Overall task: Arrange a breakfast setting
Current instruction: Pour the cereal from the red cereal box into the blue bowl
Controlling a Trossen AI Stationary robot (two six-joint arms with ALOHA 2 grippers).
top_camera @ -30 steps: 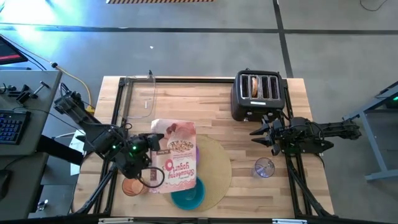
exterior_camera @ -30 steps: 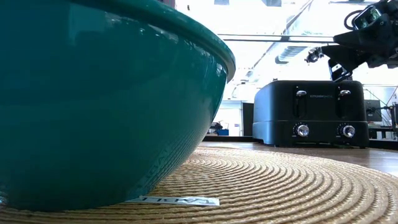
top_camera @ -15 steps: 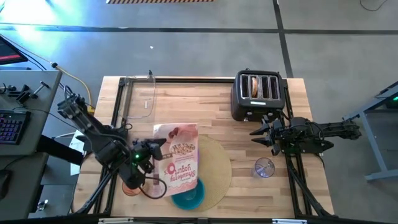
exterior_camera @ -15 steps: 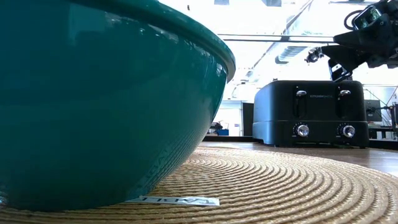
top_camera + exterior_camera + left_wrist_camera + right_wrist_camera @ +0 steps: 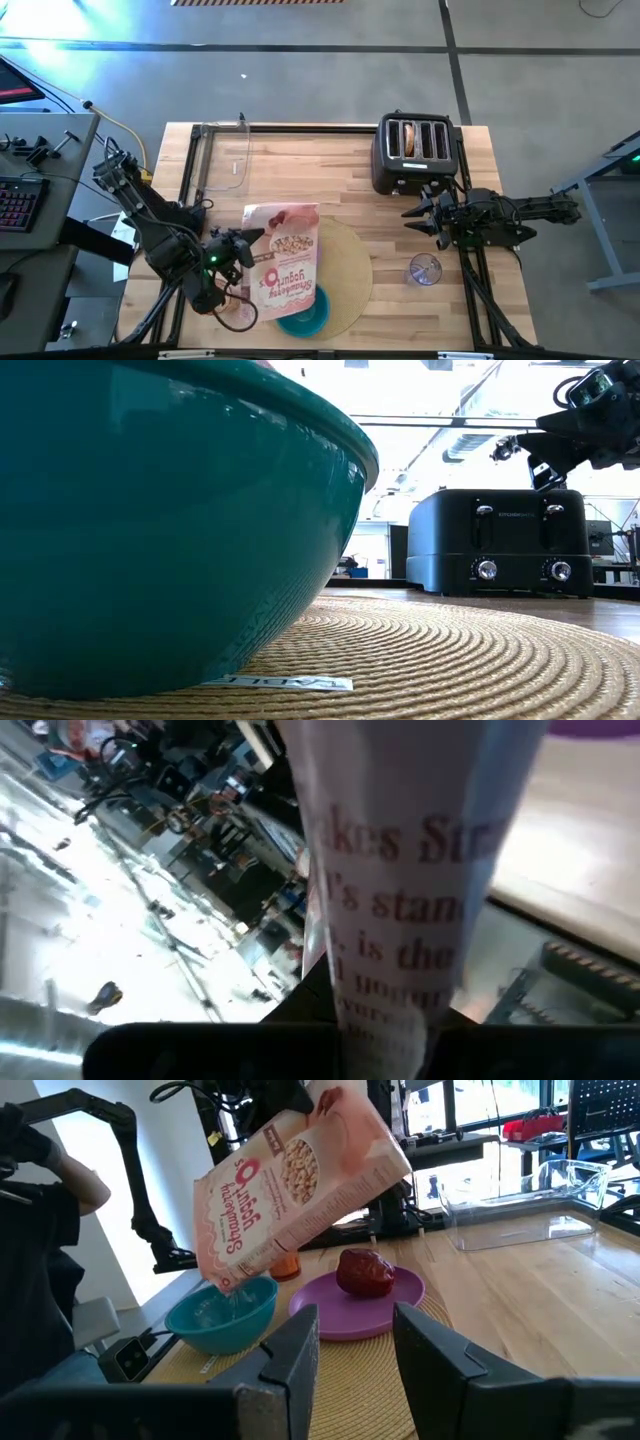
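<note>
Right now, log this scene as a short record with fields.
left gripper: shut on cereal box, tilted mouth-down over teal bowl
right gripper: jaws open, idle beside toaster
purple plate: on round mat, red fruit on it
clear glass: on the table right of the mat
orange cup: behind the plate in the right wrist view
bagel: in a toaster slot

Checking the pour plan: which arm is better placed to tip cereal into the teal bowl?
Left. Its end effector holds the cereal box tilted, its low corner over the teal bowl. The right end effector waits open near the toaster.
</note>
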